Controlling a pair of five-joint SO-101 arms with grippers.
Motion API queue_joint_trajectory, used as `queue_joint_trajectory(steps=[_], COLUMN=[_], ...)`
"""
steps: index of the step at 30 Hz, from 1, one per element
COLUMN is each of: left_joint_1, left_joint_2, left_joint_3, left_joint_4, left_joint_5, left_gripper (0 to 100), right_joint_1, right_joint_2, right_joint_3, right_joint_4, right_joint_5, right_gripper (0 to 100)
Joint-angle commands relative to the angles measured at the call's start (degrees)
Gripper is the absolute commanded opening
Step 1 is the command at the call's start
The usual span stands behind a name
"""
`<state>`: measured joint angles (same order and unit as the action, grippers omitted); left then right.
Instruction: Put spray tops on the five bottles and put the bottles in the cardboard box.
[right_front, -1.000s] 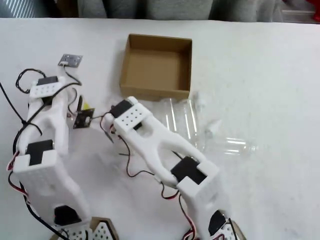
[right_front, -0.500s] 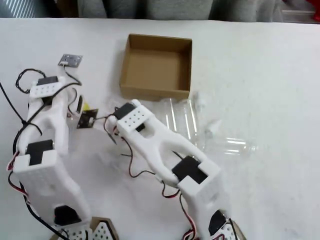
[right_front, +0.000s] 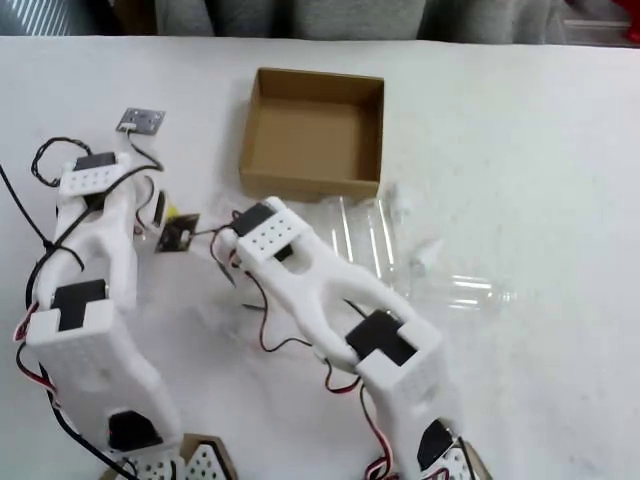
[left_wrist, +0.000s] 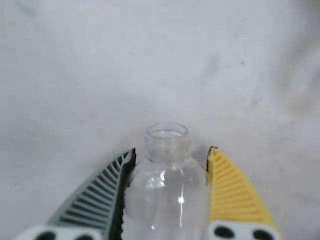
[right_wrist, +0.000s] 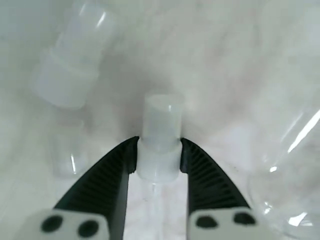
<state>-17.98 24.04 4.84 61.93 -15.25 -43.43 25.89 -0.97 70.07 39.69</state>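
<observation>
Two white arms stand side by side on a white surface. The left arm runs up the left side. The right arm slants from the near edge toward the cardboard box, and its wrist end lies just short of the box's near left corner. The box is open-topped and sits toward the far side of the surface.

Clear bottles lie on their sides just beside the right arm, close to the box's near wall: one group by the box, and another bottle farther out. How many lie in the group cannot be told.

The left tool holds a clear bottle between a grey ribbed finger and a yellow one. Both fingers press the bottle's shoulders, and its open neck carries no top.

The right tool is closed narrowly on a white spray top, its black ribbed fingers touching the collar on either side. A loose spray top lies tilted nearby on the surface, and the wall of a lying bottle curves just beside the tool.

Small white tops rest among the lying bottles.
</observation>
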Motion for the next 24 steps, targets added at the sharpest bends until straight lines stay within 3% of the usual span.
queue_joint_trajectory(steps=[1, 4, 17, 24], left_joint_1=[-0.4, -0.4, -0.22, -0.13], left_joint_2=[-0.57, -0.57, -0.57, -0.66], left_joint_3=[-3.34, -3.34, -3.34, -3.6], left_joint_4=[0.35, 0.35, 0.26, 0.44], left_joint_5=[0.53, 0.44, 0.26, 0.35], left_gripper=[8, 8, 8, 8], right_joint_1=[1.98, 3.47, 16.92, 21.58], right_joint_2=[-3.65, -8.22, -25.8, -33.98], right_joint_3=[-1.41, -1.85, -1.49, -1.41], right_joint_4=[1.98, 4.79, 7.78, 10.07], right_joint_5=[-0.53, -3.87, -30.68, -37.45], right_gripper=[2.0, 2.0, 2.0, 2.4])
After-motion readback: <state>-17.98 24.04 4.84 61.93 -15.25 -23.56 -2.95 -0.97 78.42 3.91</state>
